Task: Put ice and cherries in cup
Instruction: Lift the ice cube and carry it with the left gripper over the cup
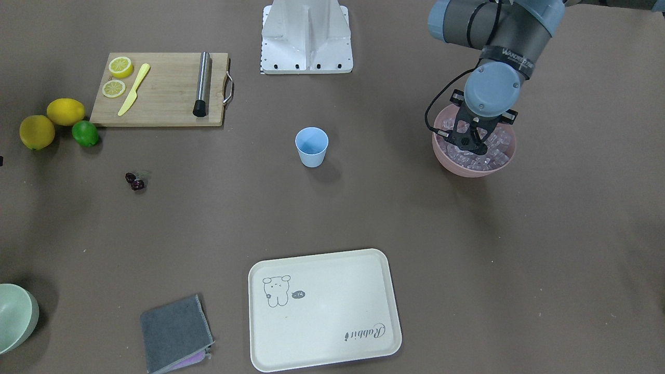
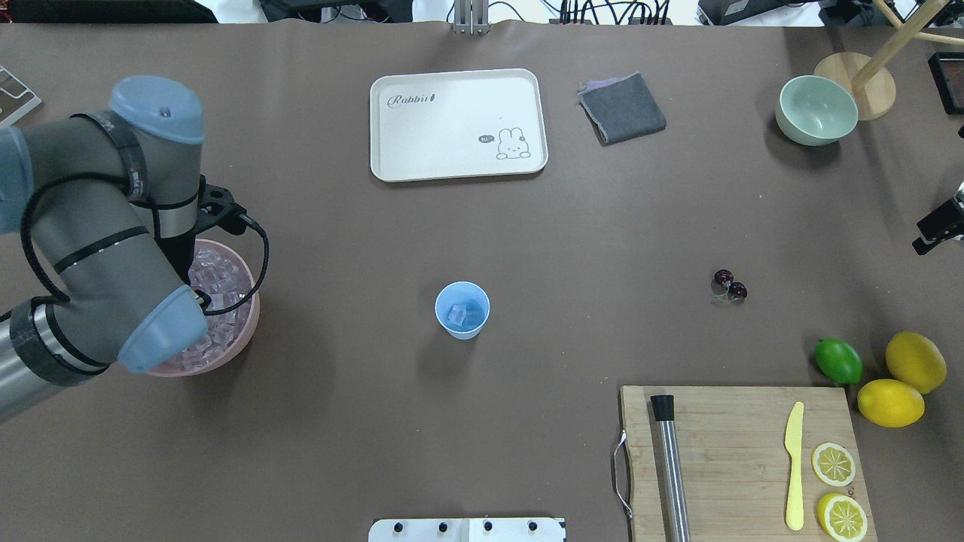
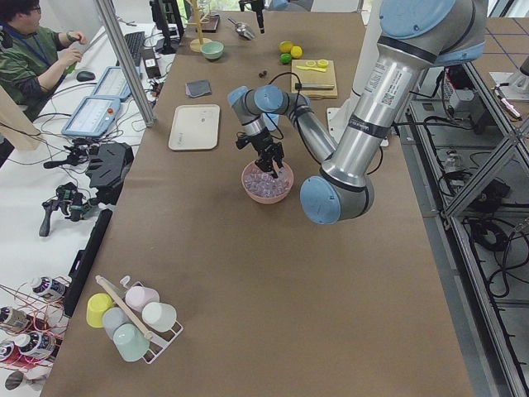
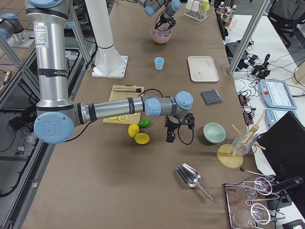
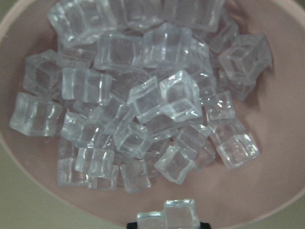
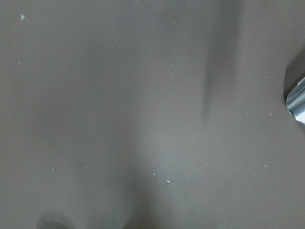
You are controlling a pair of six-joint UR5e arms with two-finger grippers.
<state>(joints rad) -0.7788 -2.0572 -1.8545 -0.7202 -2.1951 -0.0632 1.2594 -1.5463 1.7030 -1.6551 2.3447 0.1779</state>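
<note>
The ice (image 5: 143,95) lies mostly as a heap of clear cubes in the pink bowl (image 1: 470,170), which stands well apart from the cup (image 2: 462,310), on the robot's left side of it. The left gripper (image 1: 473,147) is lowered into this bowl, and in the left wrist view two cubes sit clamped between its black tips at the lower edge, above the heap. The cup is light blue, stands upright on the brown surface (image 1: 415,234), and the overhead view shows at least one cube already inside it. The cherries (image 2: 729,284) are a small dark red cluster on the surface, well apart from the cup on the robot's right side. The right gripper (image 4: 170,136) is farther from the cup than the cherries, over the surface; its jaws stand open.
</note>
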